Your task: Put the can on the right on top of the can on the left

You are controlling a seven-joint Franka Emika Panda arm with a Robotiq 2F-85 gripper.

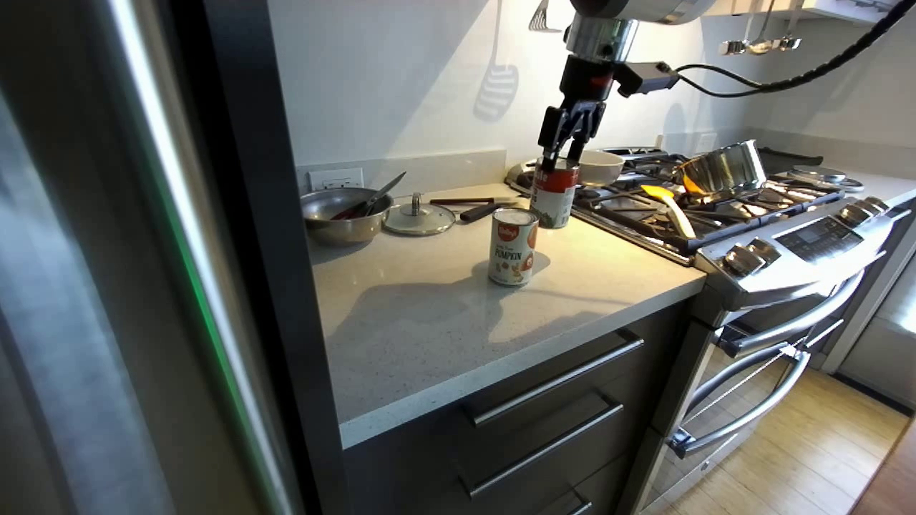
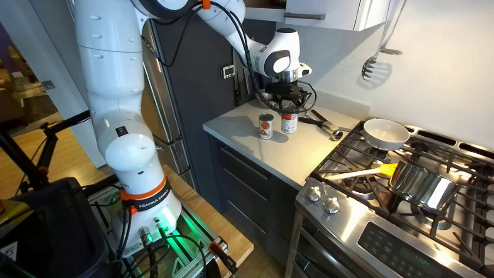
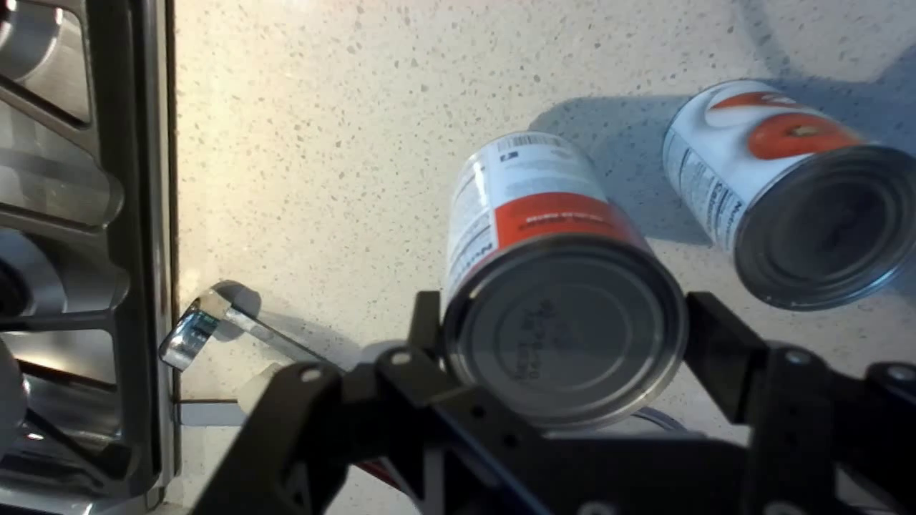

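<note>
Two cans are provided. The red-banded can (image 3: 562, 286) is clamped near its rim by the gripper (image 1: 562, 157), apparently clear of the countertop (image 1: 422, 350); its end stamp is blurred. In an exterior view, the pumpkin can (image 1: 512, 247), labelled "PUMPKIN", is located at its 7 o'clock. The arm (image 2: 110, 77), marked "FRANKA", is extended, gripper pointed down. At 4 o'clock in an exterior view, one white bowl (image 2: 387, 139) and one saucepan (image 2: 418, 185) are set on the stove (image 2: 349, 231).
</note>
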